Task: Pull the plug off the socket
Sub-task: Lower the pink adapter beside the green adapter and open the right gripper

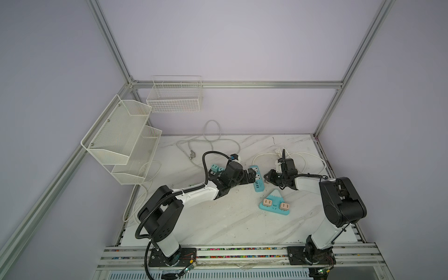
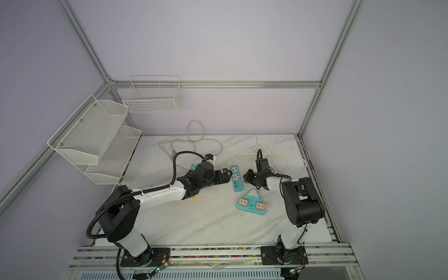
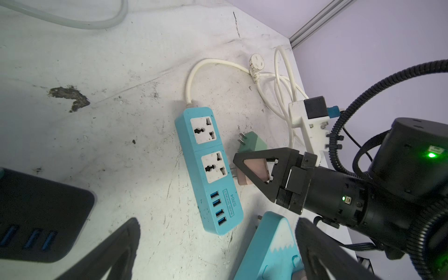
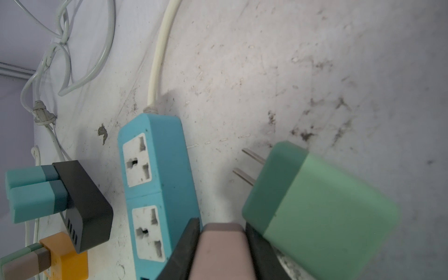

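Right end effector [image 1: 266,179] is hanging just right of the blue power strip [image 1: 257,181] in both top views, left end effector [image 1: 252,175] gaping wide just left of it. Left wrist view: the right end effector is clamping the pink plug [image 3: 254,169], prongs clear of the strip. Right wrist view: green plug [image 4: 315,213] is lying beside the strip.

In the right wrist view the pink plug [image 4: 221,252] runs off the edge with its prongs hidden, the blue strip [image 4: 155,184] is likewise cut off, and the green plug [image 4: 320,213] blurs at its near end.

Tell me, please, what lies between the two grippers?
The blue power strip lies between the left gripper and the right gripper, shown in both top views.
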